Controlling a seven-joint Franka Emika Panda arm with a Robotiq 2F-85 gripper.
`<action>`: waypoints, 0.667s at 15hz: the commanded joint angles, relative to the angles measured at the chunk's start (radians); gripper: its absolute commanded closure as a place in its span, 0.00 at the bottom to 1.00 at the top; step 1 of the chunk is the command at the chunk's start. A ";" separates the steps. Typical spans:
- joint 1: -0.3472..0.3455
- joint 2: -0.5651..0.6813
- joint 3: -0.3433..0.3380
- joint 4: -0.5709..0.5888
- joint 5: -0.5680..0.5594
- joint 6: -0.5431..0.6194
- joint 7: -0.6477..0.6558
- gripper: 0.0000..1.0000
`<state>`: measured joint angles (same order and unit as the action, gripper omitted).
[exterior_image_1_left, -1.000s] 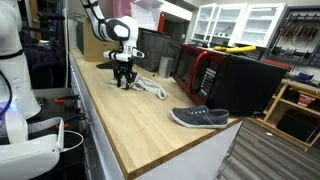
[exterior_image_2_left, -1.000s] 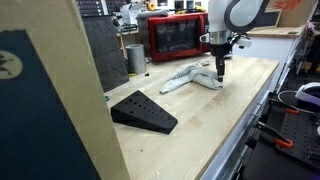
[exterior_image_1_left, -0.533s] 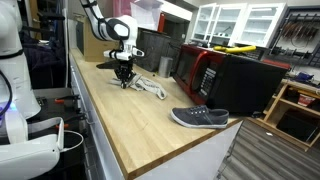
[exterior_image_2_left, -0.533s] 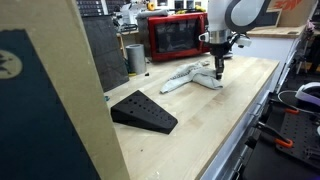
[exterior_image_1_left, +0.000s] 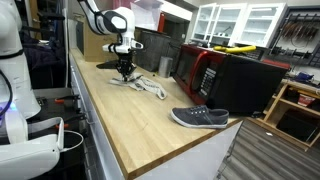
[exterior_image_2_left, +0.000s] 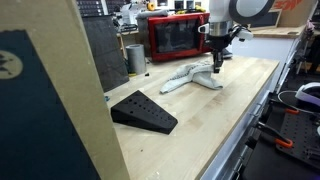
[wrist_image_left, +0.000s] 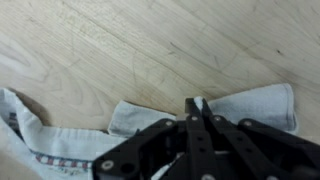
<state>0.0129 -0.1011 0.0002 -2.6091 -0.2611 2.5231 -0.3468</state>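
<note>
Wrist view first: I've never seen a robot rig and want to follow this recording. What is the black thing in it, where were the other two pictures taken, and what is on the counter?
The machine is a single robot arm ending in two black fingers. The wrist view comes from a camera on the arm, looking down past those fingers. Both exterior views come from cameras standing off the robot, at different spots. On the wooden counter lie a pale cloth, a grey shoe and a black wedge. A red microwave stands at the back. The fingers are shut, pinching a fold of the cloth.
</note>
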 joint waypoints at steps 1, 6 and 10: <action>0.055 -0.087 0.022 -0.028 0.126 -0.045 -0.050 0.99; 0.194 -0.112 0.054 0.028 0.424 -0.213 -0.188 0.99; 0.274 -0.103 0.097 0.092 0.560 -0.378 -0.232 0.99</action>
<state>0.2498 -0.1999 0.0767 -2.5640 0.2236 2.2511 -0.5378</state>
